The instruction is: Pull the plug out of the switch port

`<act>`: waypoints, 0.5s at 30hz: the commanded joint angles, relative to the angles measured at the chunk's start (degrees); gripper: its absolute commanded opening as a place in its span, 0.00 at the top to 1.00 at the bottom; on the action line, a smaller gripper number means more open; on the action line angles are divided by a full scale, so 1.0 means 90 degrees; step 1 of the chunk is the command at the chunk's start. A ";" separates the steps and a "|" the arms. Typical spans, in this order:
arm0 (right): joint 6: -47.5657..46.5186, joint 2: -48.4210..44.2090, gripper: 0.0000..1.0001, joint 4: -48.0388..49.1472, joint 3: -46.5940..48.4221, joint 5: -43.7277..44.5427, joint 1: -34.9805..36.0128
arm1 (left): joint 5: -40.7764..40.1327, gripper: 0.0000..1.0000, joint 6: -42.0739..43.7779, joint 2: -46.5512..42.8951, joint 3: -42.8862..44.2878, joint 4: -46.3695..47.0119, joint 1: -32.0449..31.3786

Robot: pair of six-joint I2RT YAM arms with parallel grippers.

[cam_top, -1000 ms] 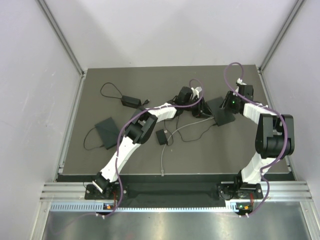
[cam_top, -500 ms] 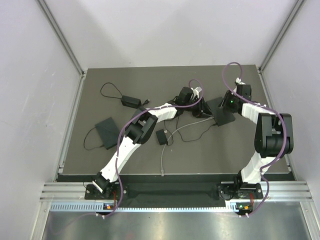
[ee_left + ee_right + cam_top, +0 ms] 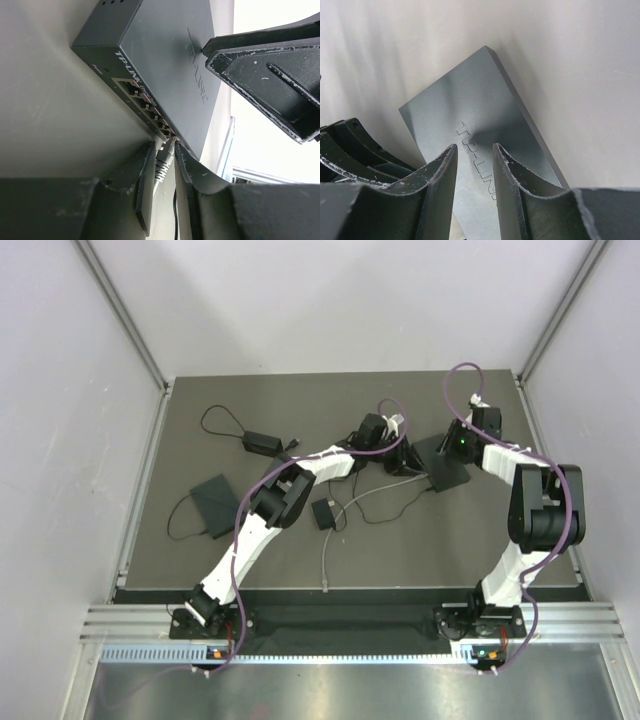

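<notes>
Only slightly has the right arm shifted: its wrist now sits a touch further toward the back of the table (image 3: 250, 550), and the purple hose (image 3: 452, 390) looped above it has swung with it, while the left arm has kept its place. The switch (image 3: 165, 50) is a flat, dark grey metal box with crisp edges and raised lettering on its smooth lid, lying on the matte grey table at back right. A row of small ports runs along its front face. The plug (image 3: 164, 162), with a pale grey ribbed boot, is seated in the port at the near end of that row. The left tool (image 3: 165, 150) straddles it, one scuffed black curved finger close on each side. Whether the fingers actually press on the boot cannot be told, since only thin slivers show between them. The right tool (image 3: 475, 146) is held slightly spread with nothing between its fingers, and from the left wrist one chipped tip appears to touch the lid. The cord behind the plug is cut off by the fingers. From above, only the left tool is at the plug and ports. A thin grey cord (image 3: 380, 495) trails toward the front of the table.
</notes>
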 commanded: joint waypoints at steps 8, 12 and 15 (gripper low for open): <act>-0.0053 0.0312 0.65 -0.0711 -0.0018 0.0403 0.0130 | -0.0340 0.95 0.0344 0.0179 0.0278 -0.0646 -0.0072; -0.0073 0.0303 0.70 -0.0701 -0.0037 0.0384 0.0130 | -0.0174 1.00 0.0324 0.0179 0.0249 -0.0461 -0.0072; -0.0092 0.0264 0.69 -0.0692 -0.0037 0.0432 0.0130 | -0.0145 1.00 0.0373 0.0130 0.0141 -0.0393 -0.0072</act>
